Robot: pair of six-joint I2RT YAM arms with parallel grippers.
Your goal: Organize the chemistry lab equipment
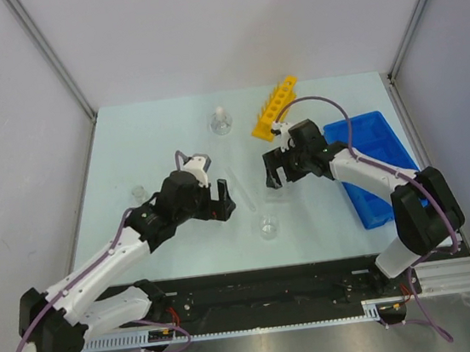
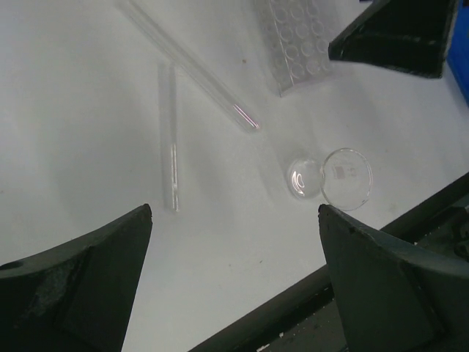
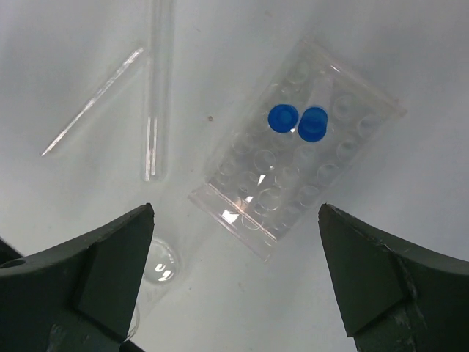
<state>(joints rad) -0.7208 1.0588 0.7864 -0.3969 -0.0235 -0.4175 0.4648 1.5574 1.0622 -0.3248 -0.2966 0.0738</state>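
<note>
From above I cannot make out the clear tray (image 3: 293, 158) under my right tool (image 1: 283, 172). That arm lies across the left edge of the blue compartmented bin (image 1: 377, 146). The tool is just beside the near end of the yellow holed tube rack (image 1: 278, 106). A small clear thing (image 1: 138, 192) beside my left arm is too small to tell.

In the left wrist view the tray runs off the top edge and under my right tool.

In the right wrist view one of that tool's fingers (image 3: 88, 279) half covers the small clear beaker (image 3: 160, 265). The top edge cuts a long clear tube (image 3: 156, 88). Of the thin blue-capped tubes (image 3: 282, 117) only the caps show clearly.
</note>
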